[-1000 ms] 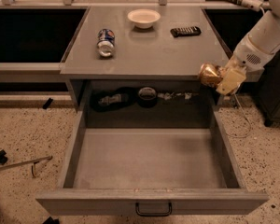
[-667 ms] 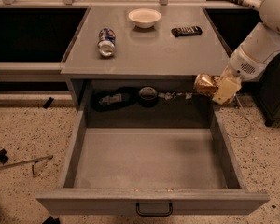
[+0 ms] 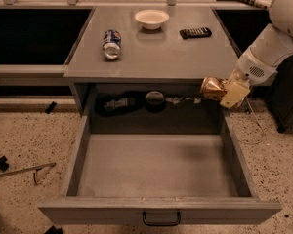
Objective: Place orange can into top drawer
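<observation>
Nearest the camera, the top drawer [image 3: 97,211] is being shown pulled well out, its black handle [image 3: 161,219] centred on the front and its grey floor lying open from above. Farther back, over the drawer's right rear corner, the orange can [image 3: 212,87] is being held in the air by the tool [image 3: 224,91], which is clamped on the can's right end. The can is being carried on its side, its long axis roughly level and running leftward from the tool, just above the drawer's right wall [image 3: 237,155] and just in front of the bench [image 3: 161,57] edge. By judgement, a short move leftward, forward and down is being called for before release. Beyond, in the cavity behind the drawer, dark objects [image 3: 119,103] are being glimpsed. Farthest, a blue, red and white can [image 3: 111,43], a bowl [image 3: 151,18] and a black remote [image 3: 195,32] are being carried by the bench.
</observation>
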`<state>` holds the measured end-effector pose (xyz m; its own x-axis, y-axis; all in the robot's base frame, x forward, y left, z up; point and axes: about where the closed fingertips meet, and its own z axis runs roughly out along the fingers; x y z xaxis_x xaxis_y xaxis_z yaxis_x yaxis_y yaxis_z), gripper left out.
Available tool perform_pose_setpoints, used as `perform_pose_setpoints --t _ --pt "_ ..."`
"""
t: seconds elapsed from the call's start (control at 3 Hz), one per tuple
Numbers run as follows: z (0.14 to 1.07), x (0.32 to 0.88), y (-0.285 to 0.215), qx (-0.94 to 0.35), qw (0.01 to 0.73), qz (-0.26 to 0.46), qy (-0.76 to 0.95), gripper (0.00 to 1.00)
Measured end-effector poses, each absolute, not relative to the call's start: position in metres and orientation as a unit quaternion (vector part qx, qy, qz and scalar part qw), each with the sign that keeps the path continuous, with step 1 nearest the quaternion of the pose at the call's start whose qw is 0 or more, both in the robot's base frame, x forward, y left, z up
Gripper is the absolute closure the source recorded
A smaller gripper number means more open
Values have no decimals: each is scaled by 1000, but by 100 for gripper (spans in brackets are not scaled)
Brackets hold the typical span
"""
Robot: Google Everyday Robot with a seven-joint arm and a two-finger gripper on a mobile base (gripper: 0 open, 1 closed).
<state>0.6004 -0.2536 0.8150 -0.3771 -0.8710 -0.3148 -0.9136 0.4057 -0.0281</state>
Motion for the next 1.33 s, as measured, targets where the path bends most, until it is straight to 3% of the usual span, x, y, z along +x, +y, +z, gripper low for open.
perform_pose_setpoints --t 0.67,1.33 --pt "829 536 -239 -553 205 43 806 100" --pt "728 473 -184 -634 174 105 746 100"
